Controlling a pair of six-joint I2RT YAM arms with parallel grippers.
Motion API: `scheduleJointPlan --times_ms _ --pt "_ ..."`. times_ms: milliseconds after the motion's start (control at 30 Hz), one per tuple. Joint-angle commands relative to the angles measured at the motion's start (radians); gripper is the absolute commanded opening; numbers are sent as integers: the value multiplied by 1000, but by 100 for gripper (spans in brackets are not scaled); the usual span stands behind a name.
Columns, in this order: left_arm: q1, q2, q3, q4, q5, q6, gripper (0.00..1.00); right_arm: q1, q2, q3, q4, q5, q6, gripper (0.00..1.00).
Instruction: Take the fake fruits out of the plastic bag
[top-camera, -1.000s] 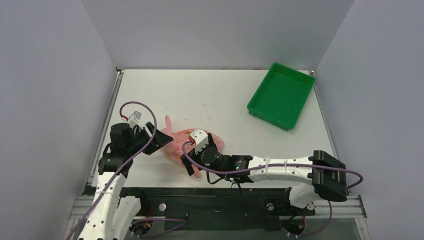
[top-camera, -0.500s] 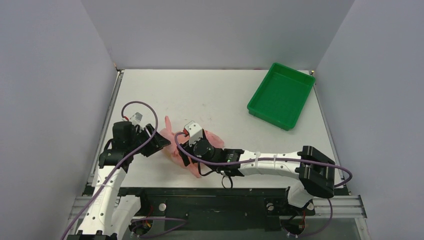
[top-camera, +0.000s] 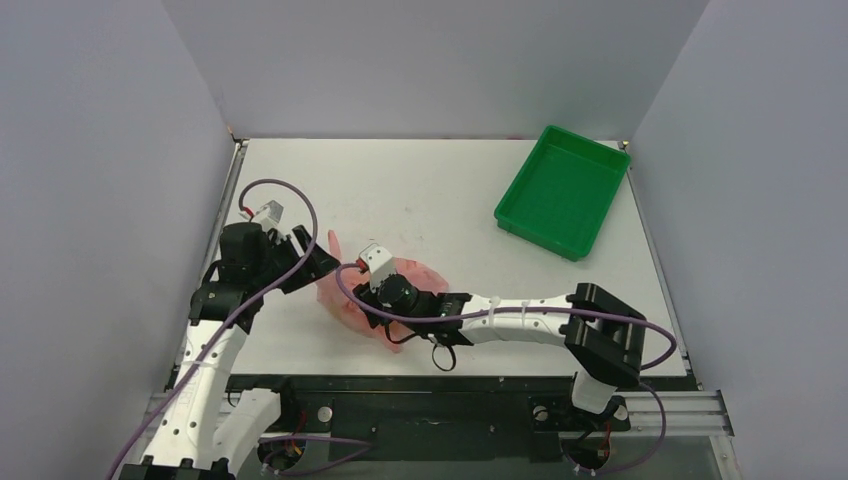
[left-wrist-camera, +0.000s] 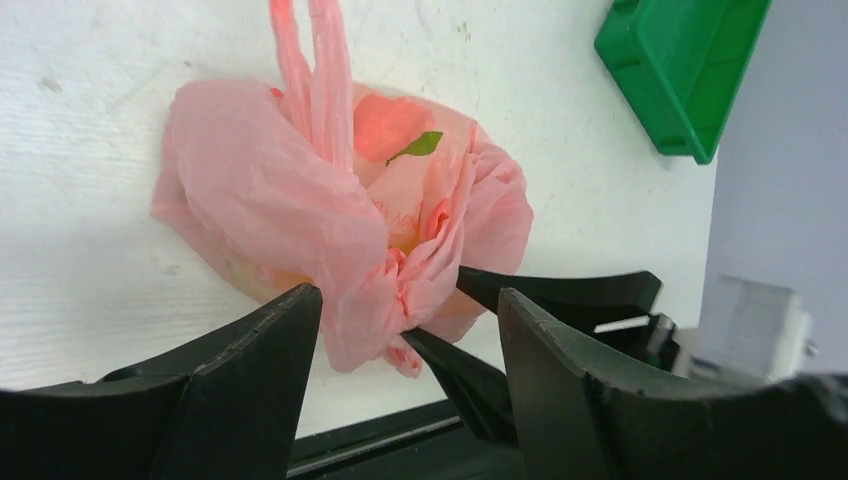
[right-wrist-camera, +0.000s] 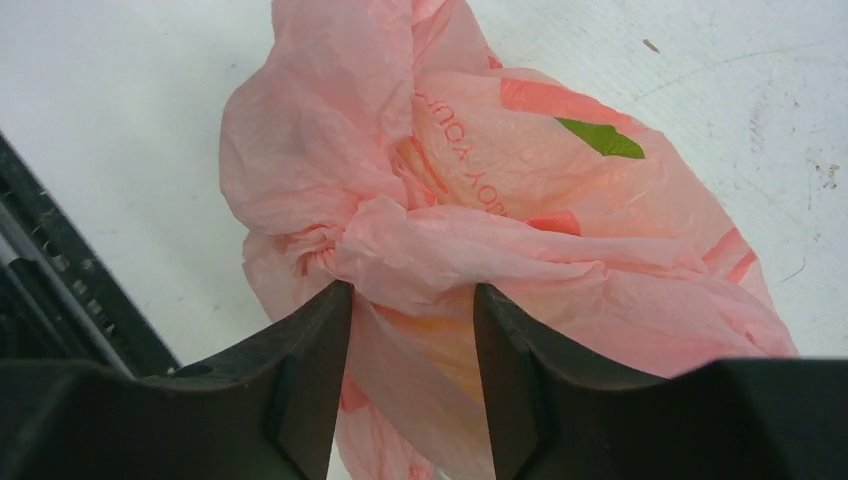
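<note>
The right gripper (right-wrist-camera: 410, 297) is closing on a bunched fold of the bag (right-wrist-camera: 560, 210); the left gripper (left-wrist-camera: 405, 300) is held open nearby. The bag lies at the table's (top-camera: 450, 190) 7 o'clock, fruits hidden inside. Thin, slippery film is likely best taken by gathered folds.

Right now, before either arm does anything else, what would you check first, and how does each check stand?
1. Right pincer has plastic between its fingers: ok, a bunched fold of the plastic bag lies there as they close.
2. Left pincer ready to grab: ok, open, with the bag below its fingers.
3. Bag mouth findable: cannot tell among the crumpled folds.
4. Fake fruits out: not ok, none lies outside the bag.
5. Green tray out of the way: ok, well apart from the bag.
</note>
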Motion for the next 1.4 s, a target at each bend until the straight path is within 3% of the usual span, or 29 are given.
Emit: scheduleJointPlan --times_ms 0,100,233,400,567,667,767,967,1233,1367 --pt "0 9 92 -4 -117 66 64 -91 63 54 87 -3 18 37" --pt "12 67 110 24 -167 82 65 -209 135 133 151 -135 43 12" --pt "64 199 126 145 -82 75 65 -314 241 280 193 -345 61 0" --pt "67 389 210 248 9 106 65 -347 358 451 164 -521 51 0" --pt "74 577 366 254 -32 194 64 -349 429 527 171 -577 39 0" --pt "104 658 430 244 -54 212 63 -361 514 653 142 -593 49 0" --pt "172 736 476 203 -21 202 45 -378 549 725 93 -603 64 0" --pt "181 710 360 338 92 193 51 -396 520 722 24 -561 62 0" --pt "186 689 351 370 67 213 54 -380 509 717 -13 -559 68 0" --pt "186 753 366 381 162 223 53 -371 503 717 -10 -549 67 0"
